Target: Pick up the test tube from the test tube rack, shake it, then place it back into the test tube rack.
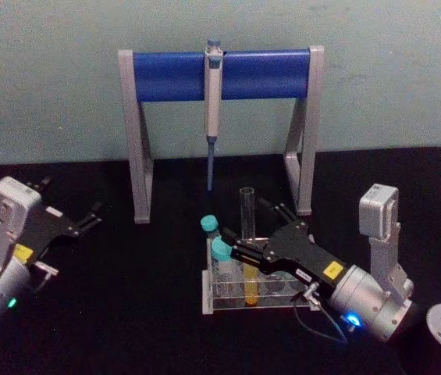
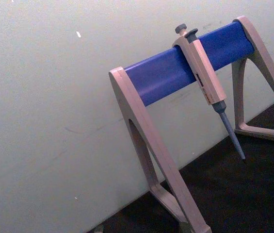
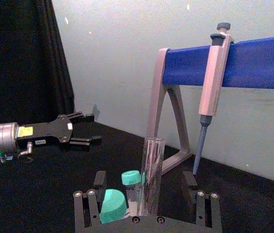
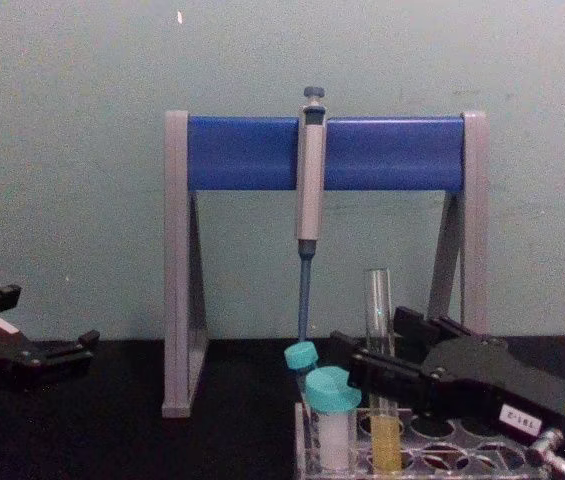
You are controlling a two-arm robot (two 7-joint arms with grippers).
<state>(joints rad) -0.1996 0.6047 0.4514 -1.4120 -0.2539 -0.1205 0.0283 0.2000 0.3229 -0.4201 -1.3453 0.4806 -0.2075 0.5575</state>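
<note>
Head view downward, chest view level, both facing the grey stand (image 1: 221,74).

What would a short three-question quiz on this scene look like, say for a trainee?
1. True or false: the open right claw has a finger on each side of the test tube, which stands in the test tube rack.
2. What hangs on the blue crossbar of the grey stand? A. a pipette; B. a capped tube; C. the left claw, which is open and sits off to the left.
3. How many teal-capped tubes share the rack with the test tube?

Key: 1 true; 2 A; 3 two.
</note>
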